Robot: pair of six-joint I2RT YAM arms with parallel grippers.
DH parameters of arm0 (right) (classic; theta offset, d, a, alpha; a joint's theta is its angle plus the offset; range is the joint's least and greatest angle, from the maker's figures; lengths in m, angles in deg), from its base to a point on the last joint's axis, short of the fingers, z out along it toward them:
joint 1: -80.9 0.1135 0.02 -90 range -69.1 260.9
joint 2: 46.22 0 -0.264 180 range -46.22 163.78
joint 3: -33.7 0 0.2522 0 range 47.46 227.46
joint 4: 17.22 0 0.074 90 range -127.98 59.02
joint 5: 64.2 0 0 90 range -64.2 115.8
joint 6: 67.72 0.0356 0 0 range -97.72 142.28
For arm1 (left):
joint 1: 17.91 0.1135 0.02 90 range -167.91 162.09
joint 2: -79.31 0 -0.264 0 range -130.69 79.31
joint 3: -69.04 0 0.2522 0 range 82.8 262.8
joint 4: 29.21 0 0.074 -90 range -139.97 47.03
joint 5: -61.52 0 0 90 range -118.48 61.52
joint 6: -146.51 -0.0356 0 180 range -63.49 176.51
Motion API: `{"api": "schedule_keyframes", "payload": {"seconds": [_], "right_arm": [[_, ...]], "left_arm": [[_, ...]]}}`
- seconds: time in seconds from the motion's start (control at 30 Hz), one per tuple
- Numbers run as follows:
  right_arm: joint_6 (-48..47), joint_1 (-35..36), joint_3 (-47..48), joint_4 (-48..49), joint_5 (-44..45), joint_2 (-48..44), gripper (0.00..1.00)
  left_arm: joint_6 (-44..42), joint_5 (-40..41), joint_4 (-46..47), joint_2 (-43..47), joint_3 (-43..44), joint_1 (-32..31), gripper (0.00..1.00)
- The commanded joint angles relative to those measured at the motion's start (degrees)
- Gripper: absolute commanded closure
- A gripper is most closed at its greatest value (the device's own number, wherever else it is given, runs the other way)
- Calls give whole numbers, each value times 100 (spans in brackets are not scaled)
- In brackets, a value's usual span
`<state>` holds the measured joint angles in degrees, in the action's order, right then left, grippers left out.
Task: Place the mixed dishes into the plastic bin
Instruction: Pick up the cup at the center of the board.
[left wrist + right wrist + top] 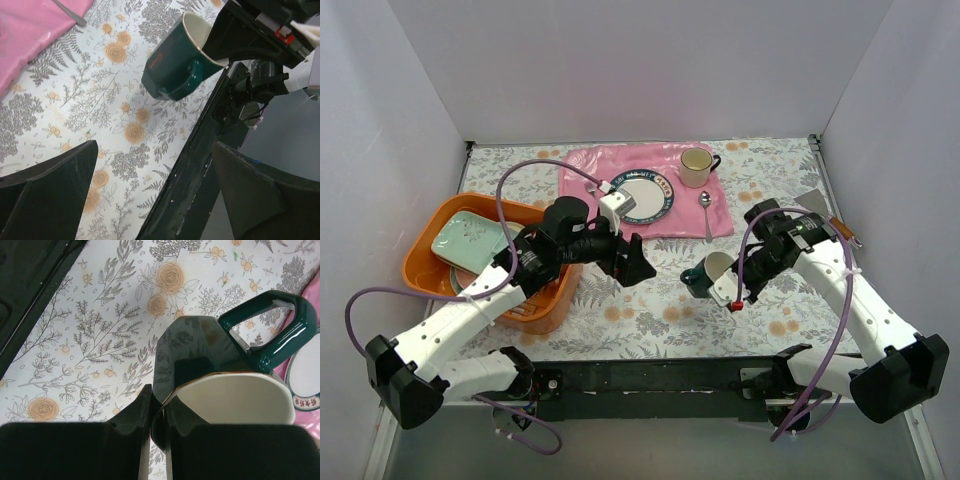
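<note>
**A:** Where do things stand?

**B:** Biggest first: the table (650, 325) has a flat cloth printed with ferns and flowers. The orange bin (417, 262) sits on its left side. It is smooth moulded plastic with rounded corners. A green tray (465, 242) already lies inside, shallow and rectangular. The dark green mug (703, 276) is right of centre, well apart from the bin.

**A:** And your grippers?

**B:** My right gripper (159, 412) is nearly closed, pinching the mug's wall at the rim with one finger inside and one outside. The mug hangs tilted and seems clear of the cloth. My left gripper (152, 155) is spread as wide as it goes and holds nothing. It hovers between the mug and the bin.

**A:** How do you carry this well?

**B:** I'd go slowly. The mug looks like glossy glazed ceramic, dark outside and cream inside, so it is probably slippery, and I only have a thin pinch on a curved wall. Already tilted, it could pivot if I jerk it. My left arm lies in the path, so I'd either clear it or hand the mug over. Then I'd lower the mug beside the tray and let go only once the bin floor is carrying it.

**A:** Any spare hold?

**B:** Its loop handle (270, 325) points away from my fingers and is free.
</note>
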<state>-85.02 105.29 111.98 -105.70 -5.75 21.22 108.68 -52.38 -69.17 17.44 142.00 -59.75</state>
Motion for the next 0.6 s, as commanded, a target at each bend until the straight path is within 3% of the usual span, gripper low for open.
{"api": "schedule_keyframes", "payload": {"seconds": [0.0,0.3,0.47,0.57], "right_arm": [[-660,304,-44,89,157,-249,99],[-1116,989,-220,185,834,-328,99],[-1179,1253,-202,247,1036,-249,99],[-1144,1350,-141,317,1072,-187,99]], "left_arm": [[-480,-28,141,-281,434,-157,2],[706,280,115,-1406,1444,-175,2],[1288,1000,-1140,-2504,2727,-420,2],[1331,1668,-1616,-2891,3079,-886,2]]}}
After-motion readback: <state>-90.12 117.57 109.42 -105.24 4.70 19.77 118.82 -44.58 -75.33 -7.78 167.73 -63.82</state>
